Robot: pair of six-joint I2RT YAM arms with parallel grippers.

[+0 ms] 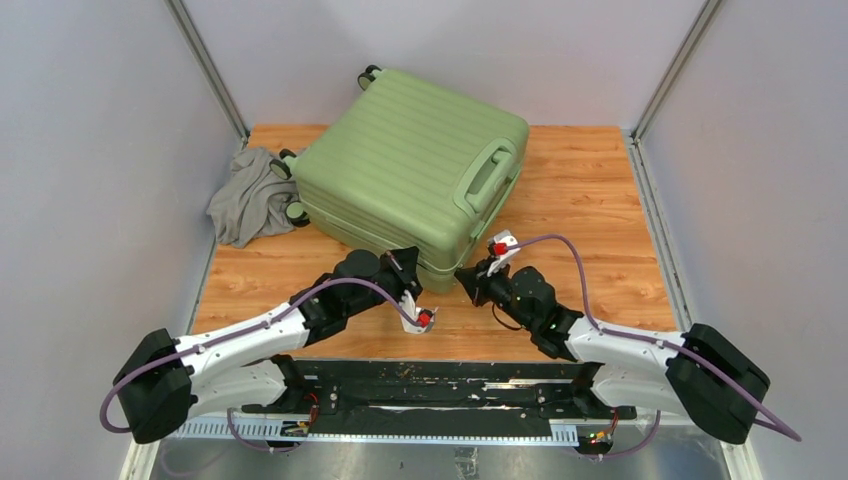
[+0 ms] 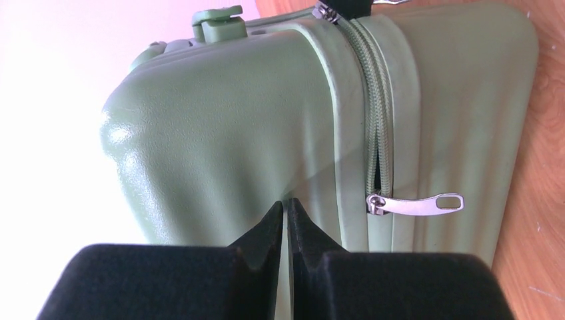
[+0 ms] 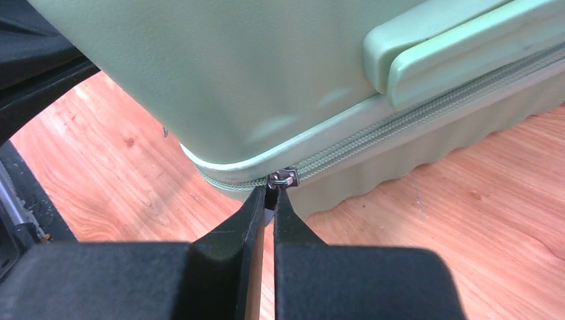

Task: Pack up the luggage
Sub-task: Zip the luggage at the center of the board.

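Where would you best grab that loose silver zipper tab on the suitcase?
Probably by the free, slotted end of the zipper tab, approaching from the side it points to, away from the zip. It is a thin flat strip jutting crosswise from the suitcase zip, leaving that end exposed.

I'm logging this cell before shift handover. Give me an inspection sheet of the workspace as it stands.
Surface: wooden table, no spills seen.
Job's things: luggage lying flat, lid down; one zip pull hangs free near its front corner.
Clutter: crumpled grey cloth beside the luggage's wheels, outside it.
Grippers: left end effector shut, holding nothing, at the luggage's near corner; right end effector shut on a zip slider.
Cables: left purple cable and right purple cable run along the arms.
Surroundings: pale walls around the table; nothing else seen.
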